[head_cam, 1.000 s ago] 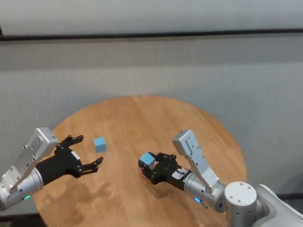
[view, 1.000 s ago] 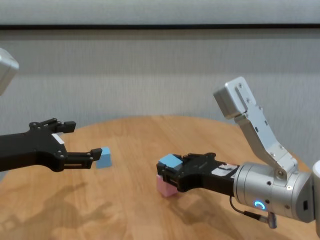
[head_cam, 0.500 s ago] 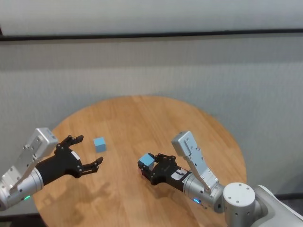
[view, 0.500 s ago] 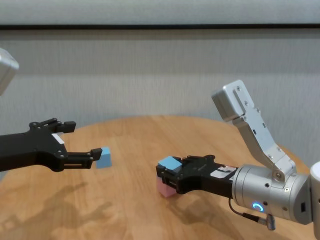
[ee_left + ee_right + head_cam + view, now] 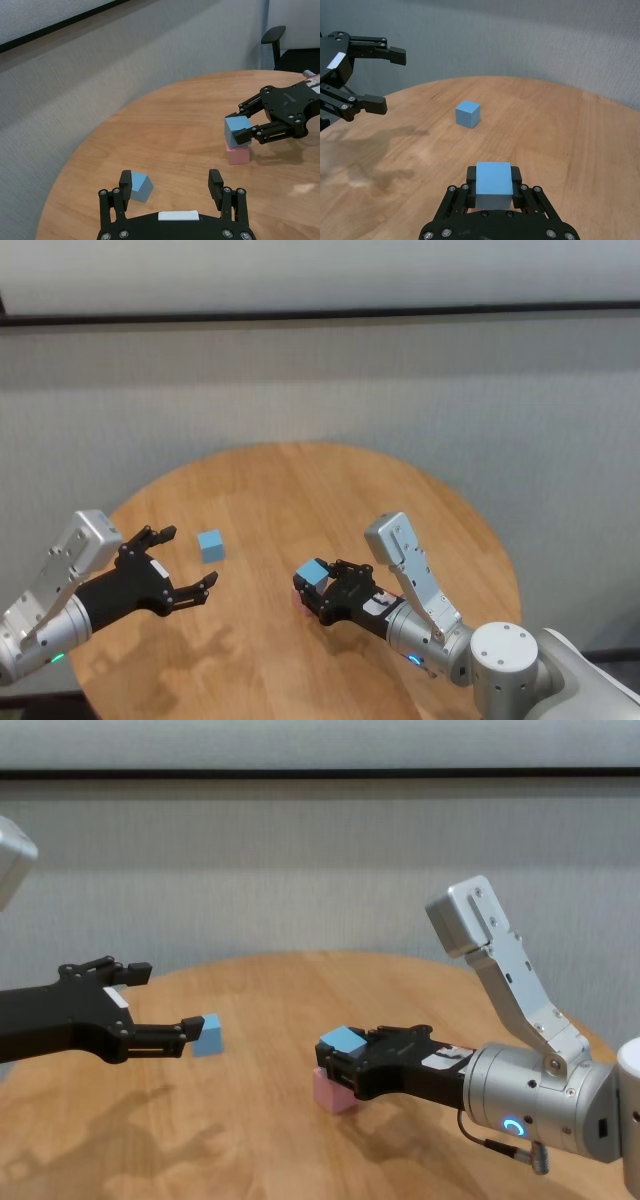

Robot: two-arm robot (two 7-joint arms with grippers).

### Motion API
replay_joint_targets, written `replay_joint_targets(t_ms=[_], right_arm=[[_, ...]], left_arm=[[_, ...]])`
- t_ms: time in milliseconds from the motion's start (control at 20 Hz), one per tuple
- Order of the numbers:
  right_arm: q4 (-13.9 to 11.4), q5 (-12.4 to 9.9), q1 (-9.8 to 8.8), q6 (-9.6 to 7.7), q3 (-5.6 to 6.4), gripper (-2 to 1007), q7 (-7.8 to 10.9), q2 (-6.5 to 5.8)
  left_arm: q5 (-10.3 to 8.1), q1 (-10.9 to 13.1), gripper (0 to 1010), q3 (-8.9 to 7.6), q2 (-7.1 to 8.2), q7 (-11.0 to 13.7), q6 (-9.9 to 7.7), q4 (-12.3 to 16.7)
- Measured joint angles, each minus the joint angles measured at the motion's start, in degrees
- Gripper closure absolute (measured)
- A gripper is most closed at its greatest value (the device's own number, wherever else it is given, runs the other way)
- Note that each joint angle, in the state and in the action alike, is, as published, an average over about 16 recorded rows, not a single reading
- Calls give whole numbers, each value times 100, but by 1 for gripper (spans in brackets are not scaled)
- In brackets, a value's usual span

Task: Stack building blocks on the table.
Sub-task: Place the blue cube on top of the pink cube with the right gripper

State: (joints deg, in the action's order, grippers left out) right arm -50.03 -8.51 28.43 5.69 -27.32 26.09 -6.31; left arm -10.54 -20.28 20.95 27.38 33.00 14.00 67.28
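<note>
My right gripper (image 5: 318, 585) is shut on a light blue block (image 5: 312, 572) and holds it right on top of the pale pink block (image 5: 332, 1092), slightly offset. In the left wrist view the blue block (image 5: 237, 130) looks to touch the pink one (image 5: 238, 154). It also shows between my fingers in the right wrist view (image 5: 494, 184). The second light blue block (image 5: 210, 545) lies alone on the round wooden table (image 5: 330, 490), towards the left. My left gripper (image 5: 188, 558) is open and empty, hovering just short of that block (image 5: 140, 186).
The table's round edge (image 5: 480, 530) has a grey wall behind it. A dark chair (image 5: 274, 36) stands beyond the table in the left wrist view. Bare wood lies between the two grippers.
My right gripper with the blue block has shifted only slightly over the pink block. The left arm and the loose blue block have not moved.
</note>
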Motion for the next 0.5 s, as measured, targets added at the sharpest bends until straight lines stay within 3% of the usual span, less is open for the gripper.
replay_joint_targets(t_ms=[500], right_arm=[[37, 18, 25, -9, 22, 635, 7, 25]], left_arm=[[0, 0, 7, 0, 0, 0, 0, 0]])
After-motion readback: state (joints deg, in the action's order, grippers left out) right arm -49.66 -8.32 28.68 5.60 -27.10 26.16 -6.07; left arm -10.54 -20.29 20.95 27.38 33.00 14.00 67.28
